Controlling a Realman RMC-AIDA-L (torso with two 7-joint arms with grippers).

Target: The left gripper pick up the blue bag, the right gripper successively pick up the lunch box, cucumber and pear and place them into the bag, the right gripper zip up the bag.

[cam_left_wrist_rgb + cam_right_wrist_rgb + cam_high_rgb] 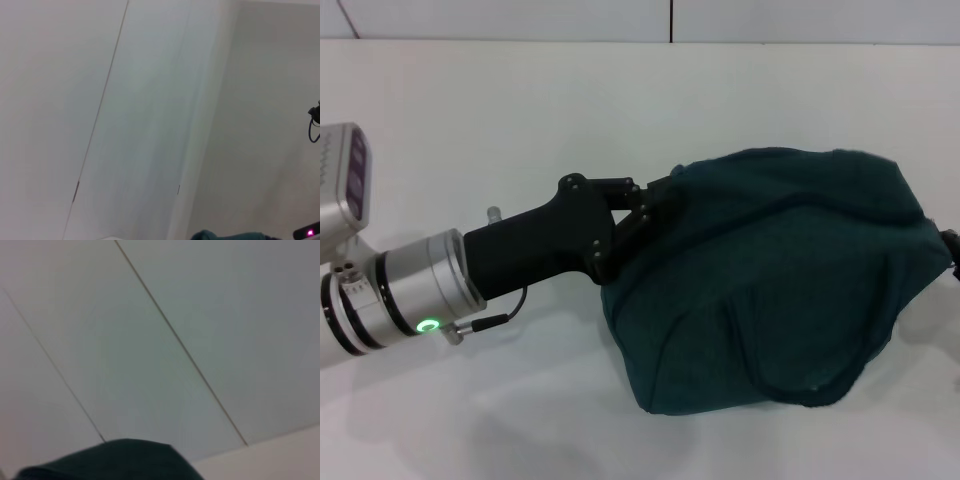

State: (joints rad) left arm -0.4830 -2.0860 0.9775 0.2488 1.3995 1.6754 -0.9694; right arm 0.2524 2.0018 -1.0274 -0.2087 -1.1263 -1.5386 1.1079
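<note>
On the head view I saw the left claw reaching in from my left side, its silver arm with the green light low at the left edge and the black hand stretched toward the middle of the white worktop. Its two fingers were pinched together on the upper left edge of the blue bag, with the cloth gathered between them. The bag was a dark teal, bulging mound sitting right of centre, its underside resting on the worktop and its far right side running up to the picture's edge. I could make out a curved seam across the front of the cloth, but I could not see an opening or a zip from this angle.

At the extreme right edge of the head view a small black piece showed just beside the bag; it was part of the right claw.

The left wrist view gave me mostly pale wall panels, with a sliver of the bag at the lower edge. The right wrist view showed the same kind of panels and a dark hump of bag cloth close below the camera
</note>
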